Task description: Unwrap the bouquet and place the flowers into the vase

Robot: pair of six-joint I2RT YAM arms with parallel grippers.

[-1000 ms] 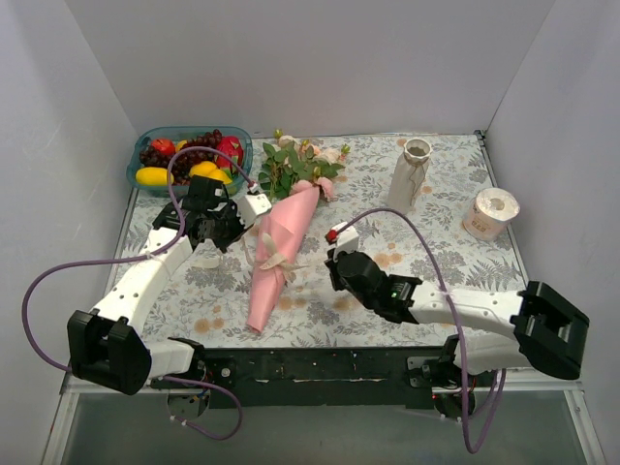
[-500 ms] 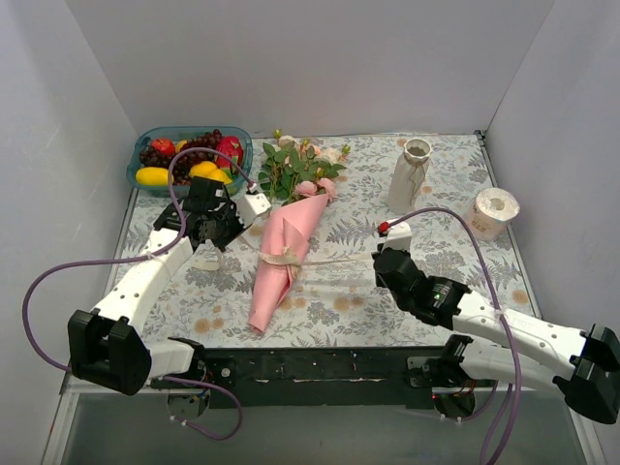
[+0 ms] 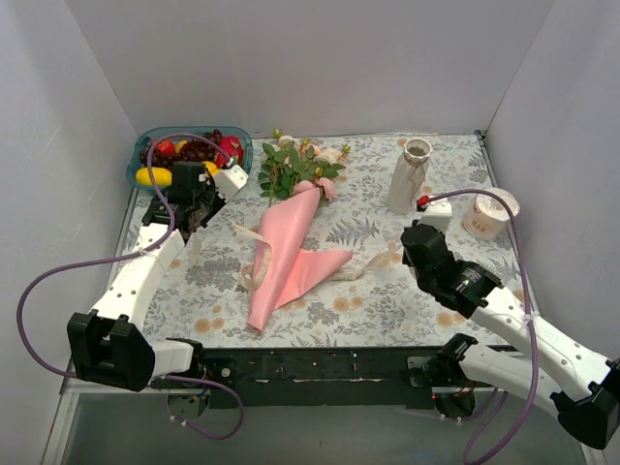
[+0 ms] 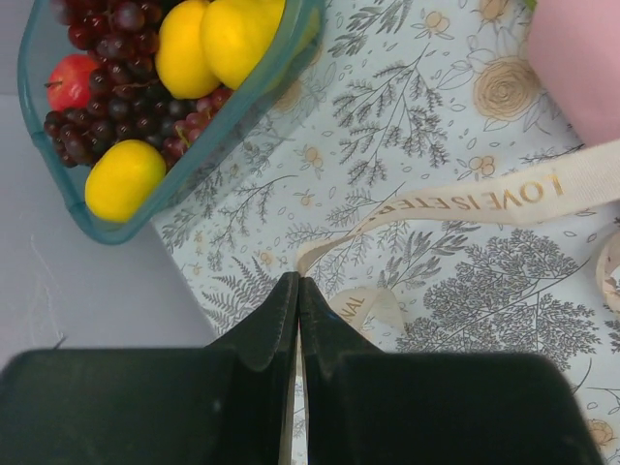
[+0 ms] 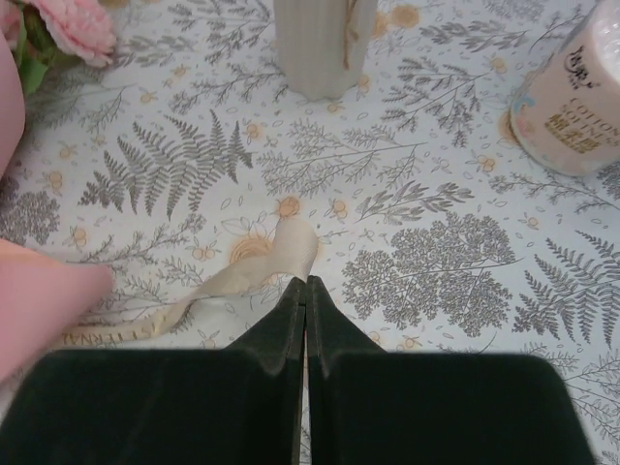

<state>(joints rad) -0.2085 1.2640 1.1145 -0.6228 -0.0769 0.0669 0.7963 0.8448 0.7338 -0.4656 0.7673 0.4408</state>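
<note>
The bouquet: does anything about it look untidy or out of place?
Yes. The cream ribbon is untied and lies loose across the cloth, one end pinched in the shut left pincer, the other in the shut right pincer. One corner of the pink paper splays open sideways.

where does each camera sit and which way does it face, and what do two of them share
Top external: above and behind the robot, facing down and forward over the table; left arm and right arm show.
Left wrist: on the left arm, facing down past the left fingers, shut on the ribbon, toward the fruit tray.
Right wrist: on the right arm, past the right fingers, also shut on ribbon, toward the vase.
Shared: both wrist views show ribbon and pink paper.
</note>
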